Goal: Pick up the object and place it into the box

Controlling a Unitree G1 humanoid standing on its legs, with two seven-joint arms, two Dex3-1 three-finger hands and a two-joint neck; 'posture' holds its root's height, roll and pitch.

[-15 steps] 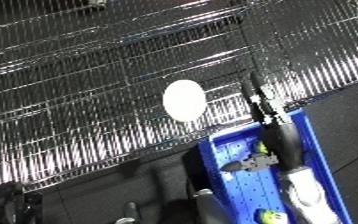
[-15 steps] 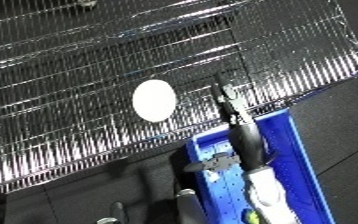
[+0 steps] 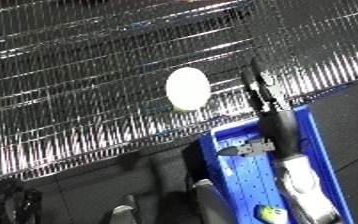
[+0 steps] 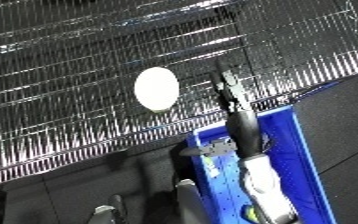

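the object i'm after is a white egg-shaped thing (image 3: pixel 187 88), lying on a wire rack shelf (image 3: pixel 78 75) near its front edge, about midway across my view. the shelf's silver wires run in close rows all around it, and nothing is touching it. just to its right my right hand (image 4: pixel 229 90) reaches up over the shelf's front edge, black fingers straight and held close together, near the white egg-shaped thing but apart from it, holding nothing. the white and silver forearm (image 4: pixel 264 187) trails back down over a blue bin (image 3: pixel 322 150) that sits below the shelf, on the dark floor (image 4: pixel 87 180). something small and yellow-green (image 3: pixel 266 214) shows low in the bin. my black left hand shows at the lower left corner of my view.
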